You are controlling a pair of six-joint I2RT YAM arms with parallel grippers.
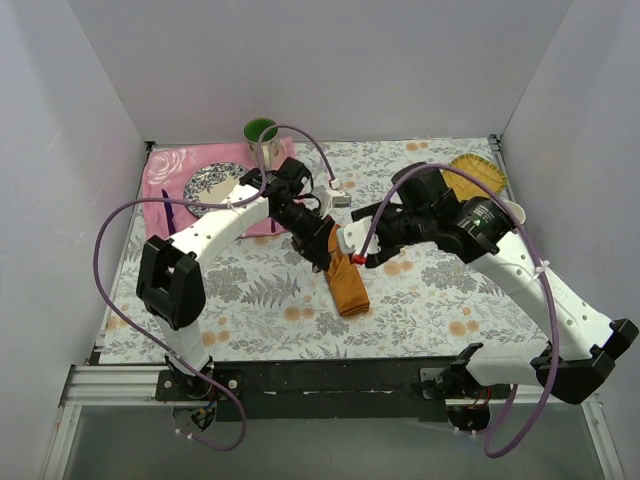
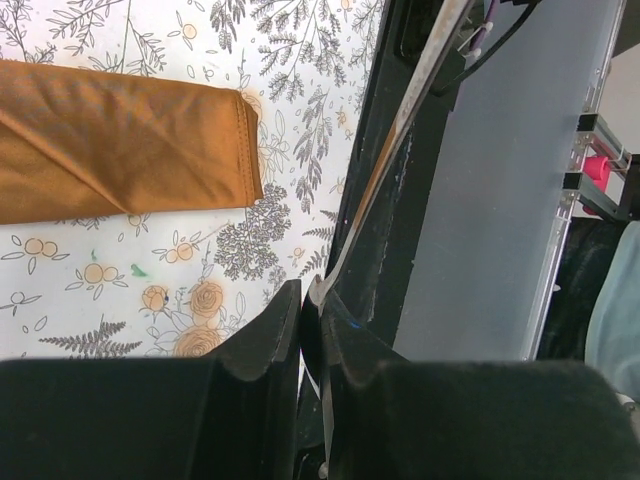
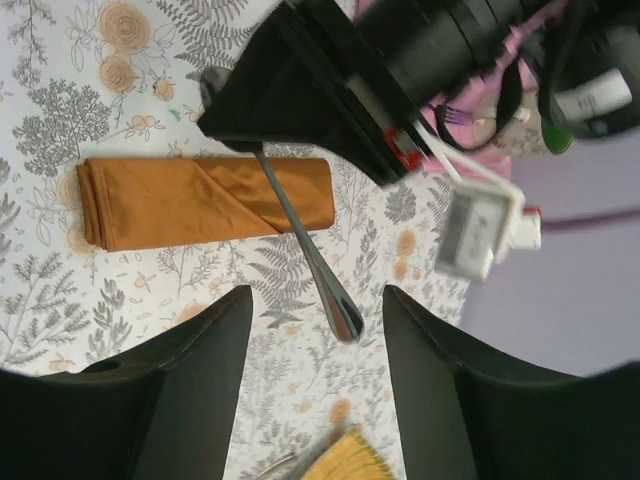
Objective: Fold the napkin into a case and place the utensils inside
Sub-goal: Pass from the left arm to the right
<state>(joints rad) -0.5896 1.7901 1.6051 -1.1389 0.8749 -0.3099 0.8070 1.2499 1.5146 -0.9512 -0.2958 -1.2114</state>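
Case (image 1: 347, 285) lies folded flat just under both grippers, my left gripper (image 2: 302, 300) pinched tight on the spoon (image 3: 300, 235) handle over its far end, right gripper (image 3: 315, 300) open beside it; best to line the spoon along it before sliding in.

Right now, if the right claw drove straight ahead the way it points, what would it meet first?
Probably the free end of the silver utensil that the left claw holds over the folded napkin; depth is unclear.

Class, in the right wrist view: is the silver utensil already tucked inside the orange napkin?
No, the left gripper holds the utensil uncovered, over the napkin.
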